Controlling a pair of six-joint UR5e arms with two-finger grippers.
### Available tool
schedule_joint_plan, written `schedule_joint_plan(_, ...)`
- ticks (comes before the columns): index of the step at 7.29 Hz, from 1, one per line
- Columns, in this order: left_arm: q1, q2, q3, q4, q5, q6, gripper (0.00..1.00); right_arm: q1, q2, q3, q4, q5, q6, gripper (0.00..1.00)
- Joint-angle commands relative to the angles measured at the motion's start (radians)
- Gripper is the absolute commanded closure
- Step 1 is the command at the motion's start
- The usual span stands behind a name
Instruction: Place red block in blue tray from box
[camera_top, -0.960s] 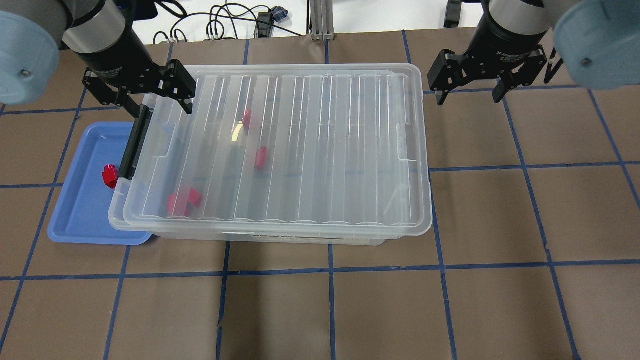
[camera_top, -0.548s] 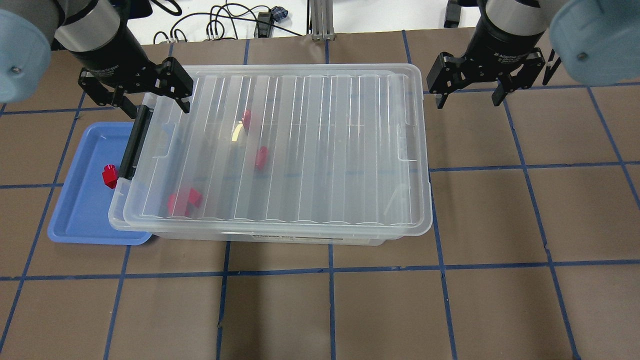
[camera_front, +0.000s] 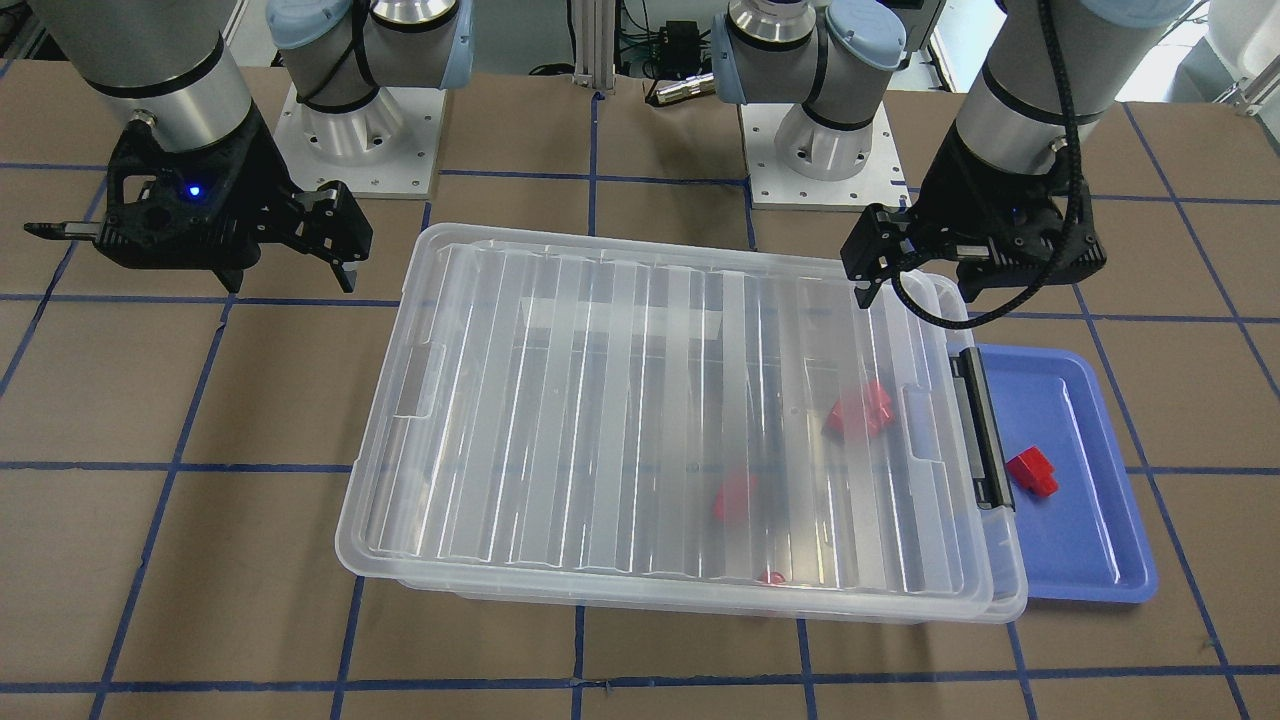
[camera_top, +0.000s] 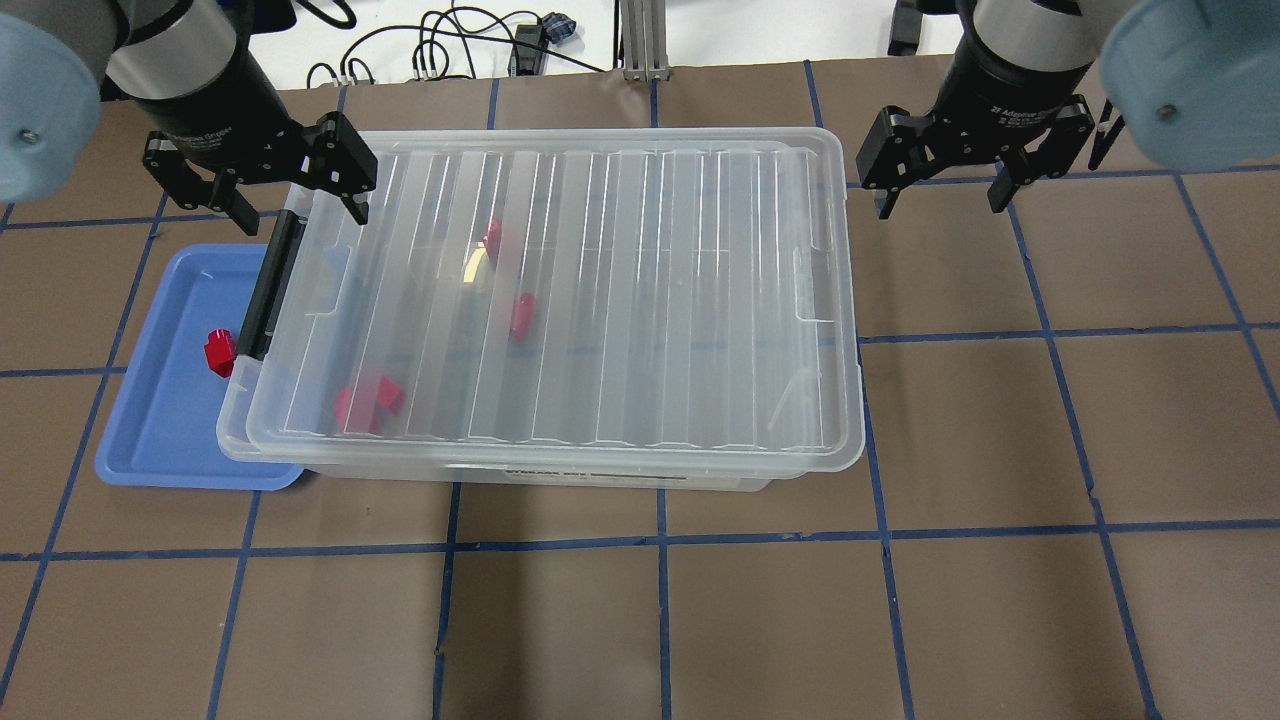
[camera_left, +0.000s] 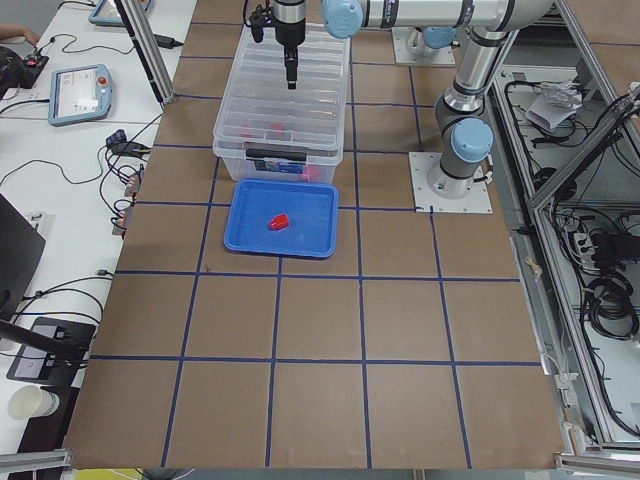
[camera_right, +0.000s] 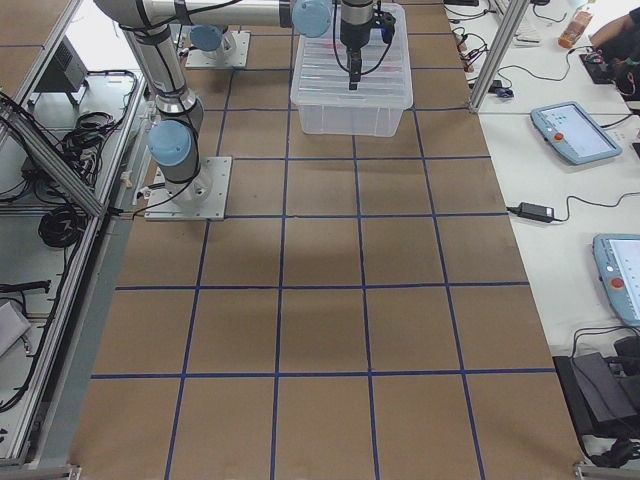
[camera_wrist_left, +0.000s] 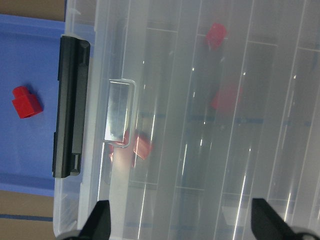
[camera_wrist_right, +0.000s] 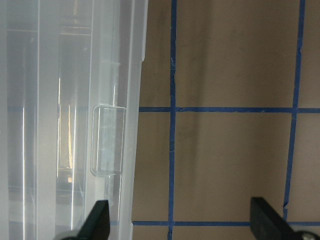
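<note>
Both grippers hang with jaws spread: the left gripper (camera_top: 302, 217) above the latched end of the box (camera_top: 846, 400), the right gripper (camera_top: 942, 205) just beyond its opposite edge. The red block (camera_top: 218, 351) lies in the blue tray (camera_top: 150, 430), near the box.

We note a counter (camera_top: 980, 620) covered in brown sheeting and marked into squares by blue tape lines (camera_top: 760, 537). A white side bench flanks one long side, carrying teach pendants (camera_right: 572, 132), cables (camera_left: 122, 150) and a paper cup (camera_left: 28, 402). Aluminium frame posts (camera_right: 491, 50) stand at the counter's edges. Lighting is even.
</note>
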Motion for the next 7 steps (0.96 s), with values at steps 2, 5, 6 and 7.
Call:
schedule_joint_plan(2, -0.059, 0.008, 0.003, 0.003, 0.017, -0.011, 0.00, 0.000, -0.001, 0.000, 0.002, 0.000, 0.001, 0.00)
schedule_joint_plan(5, -0.060, 0.005, -0.027, 0.036, 0.007, 0.004, 0.00, -0.003, -0.001, 0.000, 0.014, 0.000, 0.001, 0.00)
schedule_joint_plan(6, -0.062, 0.016, -0.035, 0.048, 0.004, 0.004, 0.00, -0.003, -0.001, -0.001, 0.013, 0.000, 0.001, 0.00)
schedule_joint_plan(7, -0.057, 0.016, -0.044, 0.045, 0.004, 0.004, 0.00, -0.003, 0.000, -0.005, 0.013, 0.001, 0.003, 0.00)
